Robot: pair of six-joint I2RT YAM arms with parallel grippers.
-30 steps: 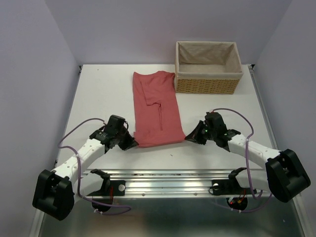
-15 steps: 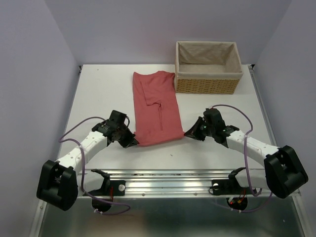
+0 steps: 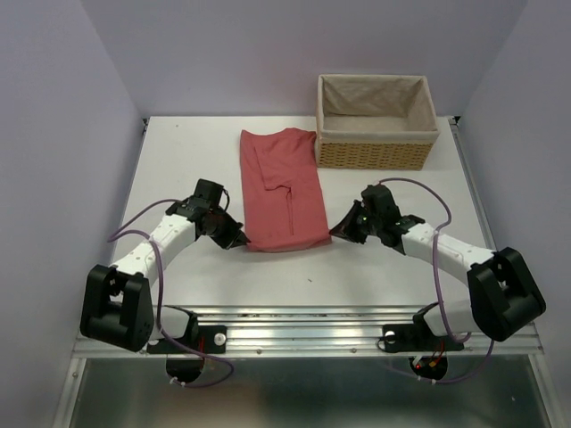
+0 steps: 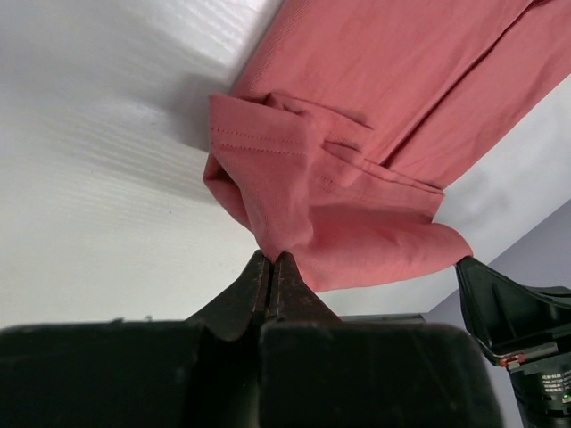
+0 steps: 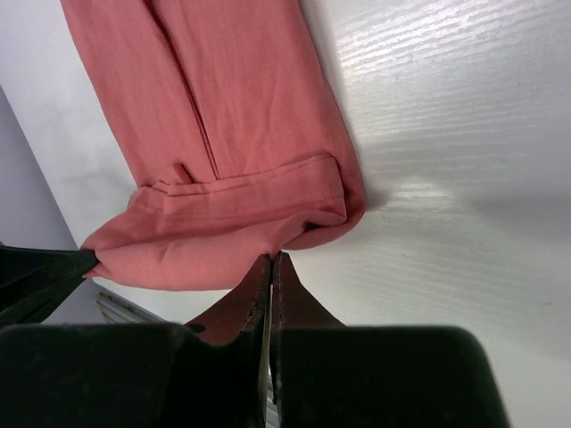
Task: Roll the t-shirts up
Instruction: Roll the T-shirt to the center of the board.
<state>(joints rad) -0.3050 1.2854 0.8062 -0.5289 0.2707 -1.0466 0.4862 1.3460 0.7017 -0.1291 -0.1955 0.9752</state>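
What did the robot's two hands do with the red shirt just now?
The left gripper and right gripper, both shut on the near corners of the plain salmon-red cloth t-shirt, moved away from the bases toward the wicker basket, carrying the near hem so it bunches up. Neither let go. The shirt's far end and the basket stayed put.

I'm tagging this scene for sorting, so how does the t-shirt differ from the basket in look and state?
The t-shirt is salmon-red soft cloth; the basket is tan woven wicker with a pale lining. The t-shirt lies flat as a long folded strip; the basket stands upright and boxy. The t-shirt's near corners are pinched by the left gripper and right gripper; the basket is untouched. Both rest on the white table.
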